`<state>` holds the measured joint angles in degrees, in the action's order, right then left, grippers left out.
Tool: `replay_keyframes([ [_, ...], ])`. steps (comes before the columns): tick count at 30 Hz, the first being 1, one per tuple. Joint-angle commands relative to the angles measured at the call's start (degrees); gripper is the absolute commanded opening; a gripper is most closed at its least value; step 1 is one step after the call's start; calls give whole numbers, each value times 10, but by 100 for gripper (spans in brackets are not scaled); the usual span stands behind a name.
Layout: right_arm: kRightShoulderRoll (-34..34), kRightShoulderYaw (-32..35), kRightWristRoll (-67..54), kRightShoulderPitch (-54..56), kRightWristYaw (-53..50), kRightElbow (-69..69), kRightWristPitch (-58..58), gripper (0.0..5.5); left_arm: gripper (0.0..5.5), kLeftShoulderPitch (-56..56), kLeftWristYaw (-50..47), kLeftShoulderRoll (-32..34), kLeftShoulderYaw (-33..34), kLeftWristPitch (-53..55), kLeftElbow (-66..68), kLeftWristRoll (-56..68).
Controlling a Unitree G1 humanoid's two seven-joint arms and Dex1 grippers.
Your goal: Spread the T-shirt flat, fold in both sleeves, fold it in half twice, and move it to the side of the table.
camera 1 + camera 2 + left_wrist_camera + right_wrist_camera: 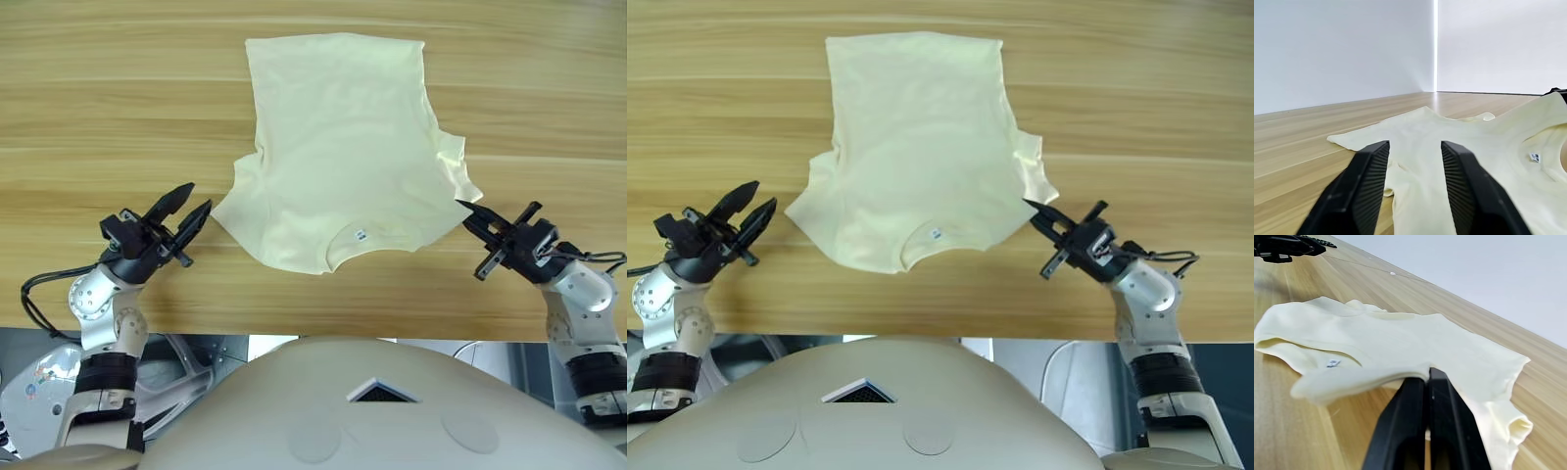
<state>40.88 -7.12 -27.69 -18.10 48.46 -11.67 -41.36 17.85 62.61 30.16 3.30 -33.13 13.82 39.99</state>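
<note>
t-shirt (343, 147) shows small neck label (360, 234), print too small to read.

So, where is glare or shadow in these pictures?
Left wrist view: a bright strip glares at the wall corner. Left eye view: even light, thin shadow along the T-shirt edge. Right wrist view: shade under its lifted edge.

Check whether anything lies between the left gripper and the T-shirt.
Nothing visible does. The left gripper is open and points at the near sleeve of the T-shirt, with only a strip of bare wooden table between them.
</note>
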Motion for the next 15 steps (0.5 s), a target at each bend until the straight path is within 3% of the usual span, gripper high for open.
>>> replay_keyframes([
  [1, -11, -4, 130, 12, -26, -61, 1, 0, 257, -2, 6, -11, 7, -2, 37, -52],
  [3, 2, -21, 279, 27, -92, -127, 3, 0, 283, -3, 3, -14, 12, -8, 43, -71],
  [5, 0, -29, 346, 22, -125, -155, -3, 0, 310, -9, 10, -13, 17, -1, 27, -70],
  [7, -2, -30, 369, 17, -141, -159, -19, 0, 344, -19, 9, -14, 17, -2, 29, -81],
  [15, 56, 13, 367, -8, -189, -174, -42, 121, 482, -49, -3, -32, 39, -1, 47, -102],
])
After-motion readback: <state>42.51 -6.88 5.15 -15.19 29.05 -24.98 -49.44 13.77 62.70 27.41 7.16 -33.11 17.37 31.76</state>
